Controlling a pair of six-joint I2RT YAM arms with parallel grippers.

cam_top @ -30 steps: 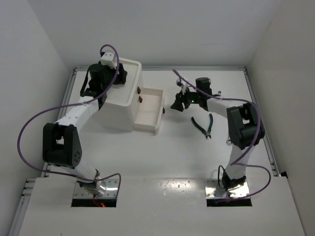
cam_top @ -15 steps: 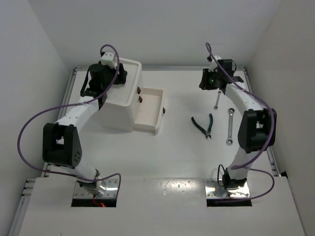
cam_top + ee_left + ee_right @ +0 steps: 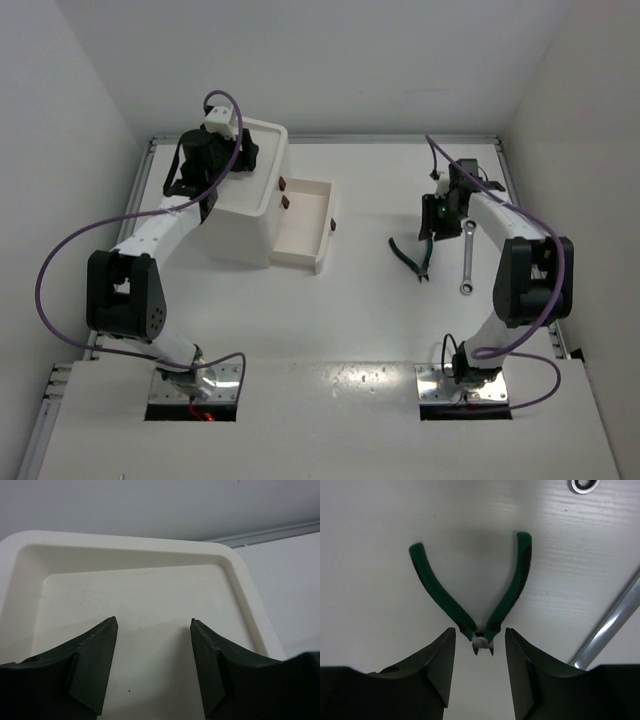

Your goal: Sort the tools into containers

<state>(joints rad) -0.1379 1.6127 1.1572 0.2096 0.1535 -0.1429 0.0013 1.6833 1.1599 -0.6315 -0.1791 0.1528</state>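
Dark green-handled pliers [image 3: 411, 256] lie on the table right of centre. My right gripper [image 3: 428, 238] hovers over them, open and empty. In the right wrist view its jaws stand either side of the pliers' head [image 3: 483, 642], not touching, with the handles spreading away from me. A long silver wrench [image 3: 466, 258] lies to the right of the pliers and also shows in the right wrist view [image 3: 607, 625]. My left gripper [image 3: 152, 625] is open and empty over the recessed tray top [image 3: 140, 590] of the white box [image 3: 245, 215].
The box's lower drawer [image 3: 305, 225] stands pulled out toward the table's middle, with small dark knobs [image 3: 284, 194] on the fronts above it. The ring end of another wrench [image 3: 584, 484] shows at the top of the right wrist view. Walls close in at left, back and right.
My right arm swung from beside the open drawer to the back right corner, then came forward over the green pliers. The left arm has not moved.
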